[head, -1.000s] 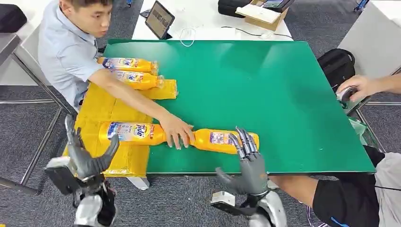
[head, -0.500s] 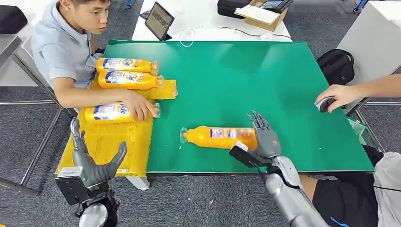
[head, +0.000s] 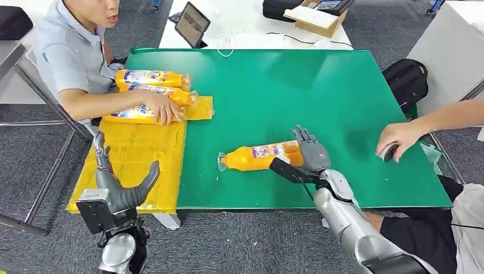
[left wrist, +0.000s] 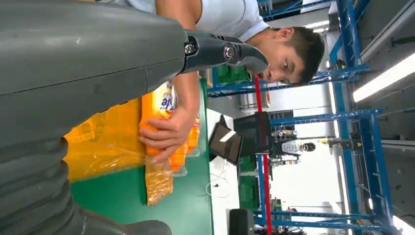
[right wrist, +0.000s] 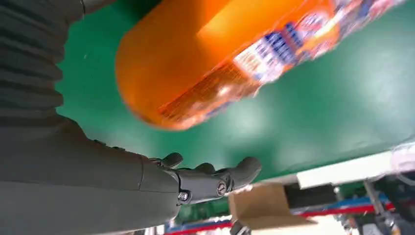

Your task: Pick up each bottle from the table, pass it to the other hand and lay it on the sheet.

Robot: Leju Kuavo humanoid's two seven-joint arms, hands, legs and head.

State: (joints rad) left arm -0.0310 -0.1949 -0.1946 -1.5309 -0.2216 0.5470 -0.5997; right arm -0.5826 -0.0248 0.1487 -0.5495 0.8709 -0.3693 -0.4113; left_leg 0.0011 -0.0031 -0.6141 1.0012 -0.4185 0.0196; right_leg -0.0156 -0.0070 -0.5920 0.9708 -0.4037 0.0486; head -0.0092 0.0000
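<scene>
1. The left hand (head: 117, 191) was held above the near left corner of the green table (head: 319, 85), over the yellow sheet (head: 137, 160), with its fingers apart and nothing in them; the thumb stood out to one side
2. The yellow sheet lay over the left edge of the green table and hung past it toward the seated person (head: 68, 57)
3. Three orange detergent bottles lay on their sides at the far end of the sheet, close together: the farthest bottle (head: 151, 77), the middle bottle (head: 165, 92) touching it, and the nearest bottle (head: 128, 114), which the person's hand (head: 162, 108) covered at its cap end
4. In the left wrist view the same person's hand pressed on that orange bottle over the sheet
5. A fourth orange bottle (head: 259, 157) lay on its side on the bare green table, right of the sheet and well apart from it, its cap pointing toward the sheet
6. The right hand (head: 311, 154) was at that bottle's base end, fingers spread over the top of it; the fingers had not closed on the bottle. In the right wrist view the bottle's base (right wrist: 195, 73) sat just above the green surface, with the thumb (right wrist: 220, 178) apart from it
7. At the right edge of the green table another person's hand (head: 399, 137) rested on a small dark object (head: 389, 152)
</scene>
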